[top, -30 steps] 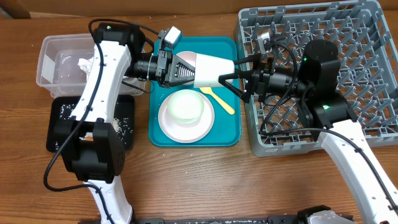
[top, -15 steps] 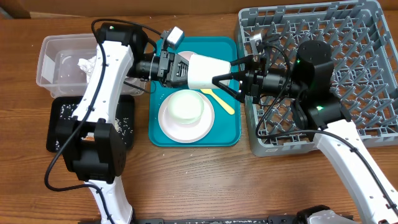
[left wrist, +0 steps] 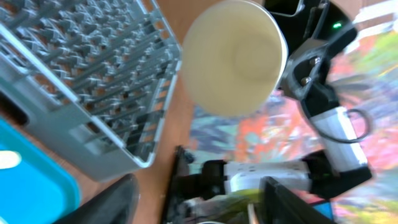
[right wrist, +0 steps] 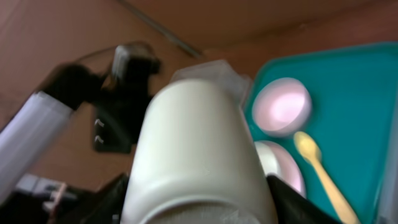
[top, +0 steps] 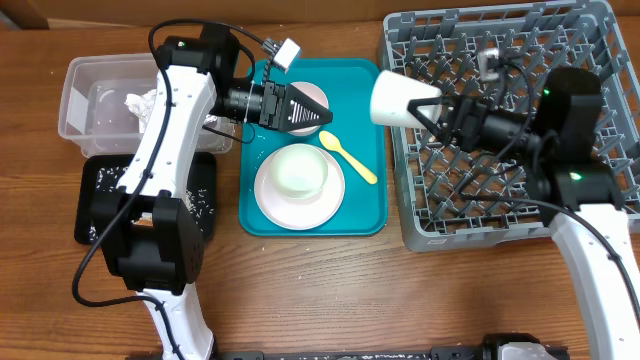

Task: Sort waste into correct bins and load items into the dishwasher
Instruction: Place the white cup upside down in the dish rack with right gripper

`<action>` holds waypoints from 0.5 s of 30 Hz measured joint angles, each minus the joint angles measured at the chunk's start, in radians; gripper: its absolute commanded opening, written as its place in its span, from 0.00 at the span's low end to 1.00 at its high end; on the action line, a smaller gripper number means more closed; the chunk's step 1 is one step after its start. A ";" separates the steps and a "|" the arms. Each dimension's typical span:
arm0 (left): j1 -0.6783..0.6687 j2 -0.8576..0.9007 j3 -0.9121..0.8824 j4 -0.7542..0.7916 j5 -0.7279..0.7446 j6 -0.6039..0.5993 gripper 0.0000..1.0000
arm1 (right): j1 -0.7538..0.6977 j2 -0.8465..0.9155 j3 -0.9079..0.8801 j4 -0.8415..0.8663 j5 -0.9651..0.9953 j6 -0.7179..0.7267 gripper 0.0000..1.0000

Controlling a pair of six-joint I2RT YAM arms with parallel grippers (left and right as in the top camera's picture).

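Loading step in hand. Right gripper (top: 428,106) is clamped on the cup (top: 395,98), upper centre, above the rack's (top: 412,225) left rim. Left gripper (top: 303,107) gapes, empty. Next move likely calls for turning the cup mouth-down among the pegs.

The white cup (top: 395,98) hangs on its side in the right gripper (top: 425,105), mouth toward 9 o'clock, over the 10 o'clock corner of the grey dish rack (top: 590,60). At the centre a white bowl (top: 298,170) sits upright on the round white plate (top: 300,208), with the yellow spoon (top: 352,160) at their 2 o'clock and a smaller white bowl (right wrist: 283,106) at 12 o'clock. At 10 o'clock the clear tub (top: 85,100) holds the crumpled napkin (top: 140,102), and the black tray (top: 95,205) at its 6 o'clock carries scattered rice grains (top: 197,205).
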 measured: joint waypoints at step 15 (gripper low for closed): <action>-0.045 0.000 0.000 0.137 -0.536 -0.010 0.88 | 0.061 0.032 0.271 -0.915 0.900 -0.129 0.44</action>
